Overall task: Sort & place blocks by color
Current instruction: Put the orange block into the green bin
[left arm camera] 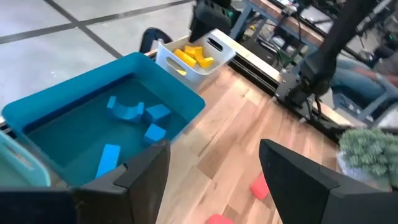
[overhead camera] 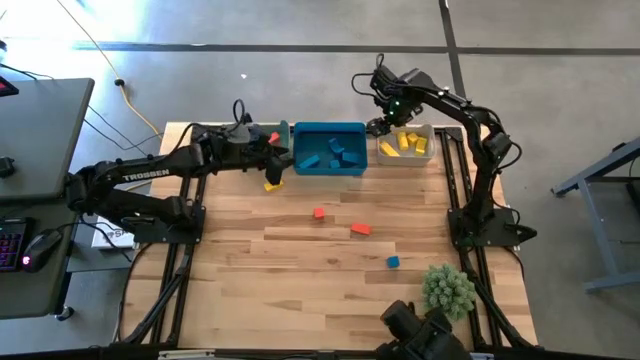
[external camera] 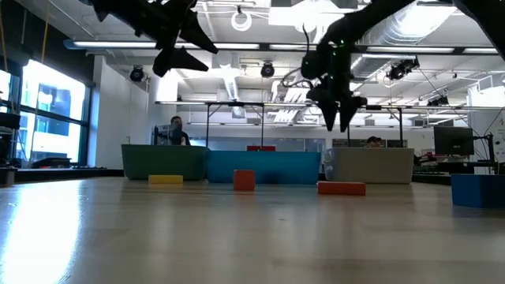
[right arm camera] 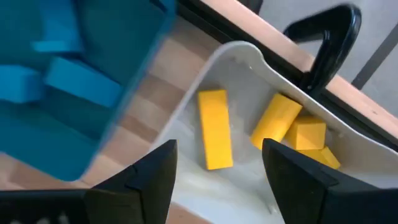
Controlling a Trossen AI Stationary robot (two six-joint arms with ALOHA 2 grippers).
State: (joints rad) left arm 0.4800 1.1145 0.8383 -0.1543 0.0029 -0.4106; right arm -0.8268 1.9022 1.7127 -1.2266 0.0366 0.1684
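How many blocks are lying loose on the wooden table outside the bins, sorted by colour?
Red blocks: 2
Yellow block: 1
Blue block: 1
Total loose on the table: 4

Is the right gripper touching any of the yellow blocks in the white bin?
Apart. The right wrist view shows the right gripper open above the white bin, with the yellow blocks lying below, clear of both fingers.
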